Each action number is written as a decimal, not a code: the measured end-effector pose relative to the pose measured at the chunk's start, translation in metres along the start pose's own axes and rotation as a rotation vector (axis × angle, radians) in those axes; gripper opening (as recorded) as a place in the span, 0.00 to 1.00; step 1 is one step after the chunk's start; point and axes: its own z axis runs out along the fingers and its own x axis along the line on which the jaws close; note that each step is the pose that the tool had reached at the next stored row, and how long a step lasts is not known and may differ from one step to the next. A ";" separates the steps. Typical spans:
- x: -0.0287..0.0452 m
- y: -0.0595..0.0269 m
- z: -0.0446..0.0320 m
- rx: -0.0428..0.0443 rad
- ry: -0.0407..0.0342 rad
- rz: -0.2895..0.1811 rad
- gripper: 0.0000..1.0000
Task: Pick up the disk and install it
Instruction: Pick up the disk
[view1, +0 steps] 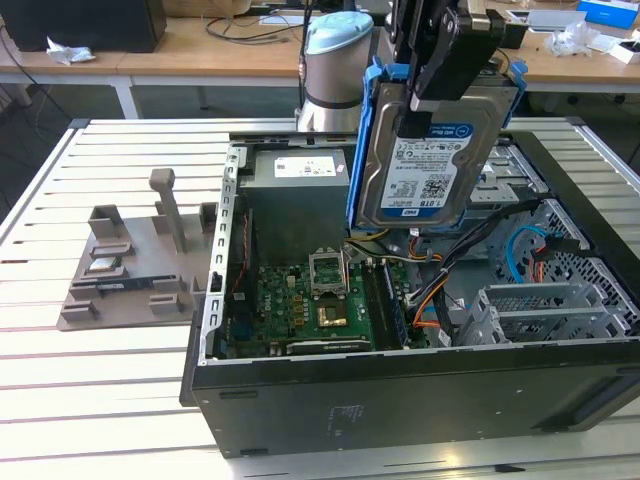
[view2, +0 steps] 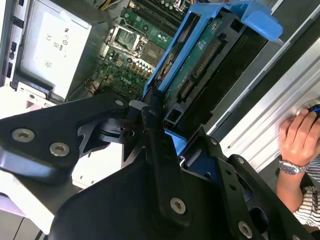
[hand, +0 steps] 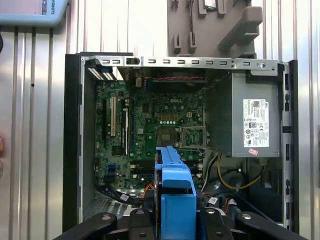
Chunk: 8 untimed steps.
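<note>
The disk (view1: 430, 150), a flat rectangular silver hard drive with a white-and-blue label on its face and bright blue plastic rails along its edges, is being held upright in the air. Its labelled face is being turned toward the exterior view. It is being gripped at its upper edge by the black gripper (view1: 425, 95). The fingers (view1: 415, 105) are being kept narrow, pressed against the drive from both sides, one of them lying across the label.

In the second wrist view the disk (view2: 200, 65) is being seen edge-on as a blue frame running away from the gripper (view2: 170, 135). In the first wrist view its blue rail (hand: 175, 195) is being shown hanging over the inside of the open black computer case (view1: 400, 400).

The case is being supported on its side by a slatted silvery metal table (view1: 100, 380). Below and beside the disk, a green motherboard (view1: 310, 300) is being exposed. A grey box-shaped power supply (view1: 300, 195) is being shown just toward the exterior view's left of the disk. A grey metal drive cage (view1: 540, 310) is being seen toward the exterior view's right, with orange and blue cables (view1: 530, 250) near it.

A grey plastic fixture (view1: 130, 260) is being carried by the table, right beside the case at the exterior view's left. A person's hand (view2: 300, 137) wearing a wristwatch is being seen beyond the table's edge in the second wrist view.
</note>
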 end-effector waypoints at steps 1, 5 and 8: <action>0.0000 -0.0002 0.0004 0.0000 0.0000 0.000 0.37; 0.0002 -0.0006 0.0015 0.0000 0.0000 0.000 0.37; 0.0003 -0.0011 0.0026 0.0001 0.0000 0.000 0.37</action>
